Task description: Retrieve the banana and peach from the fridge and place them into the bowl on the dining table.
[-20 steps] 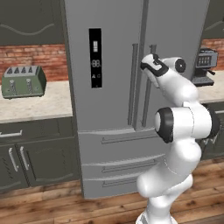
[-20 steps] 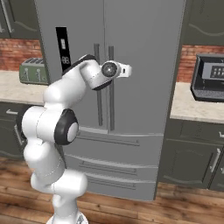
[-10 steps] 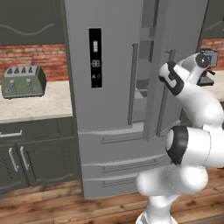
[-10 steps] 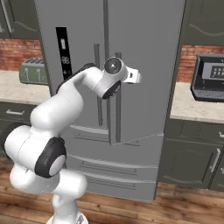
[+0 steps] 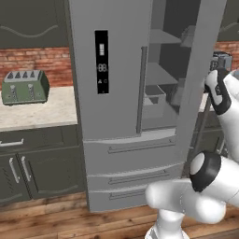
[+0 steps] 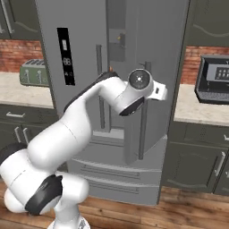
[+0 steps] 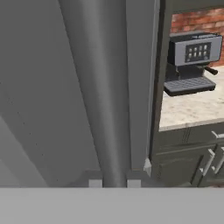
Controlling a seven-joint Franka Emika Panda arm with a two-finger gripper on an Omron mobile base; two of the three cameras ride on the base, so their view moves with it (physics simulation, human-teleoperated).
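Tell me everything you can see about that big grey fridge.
The fridge is tall, smooth grey metal by its look, standing between dark cabinets. Its left door is shut and carries a black vertical display panel. The right door is swung partly open, showing grey shelves inside. Three drawers sit below. The robot's tool is shut on the right door's long bar handle.

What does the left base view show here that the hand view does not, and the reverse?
Left base view alone: the green toaster on the counter, the fridge display panel, and shelves inside past the swung-out right door.
Hand view alone: the gripper shut on the door's bar handle, seen close.
Both: the fridge's grey door and the coffee machine on the counter.
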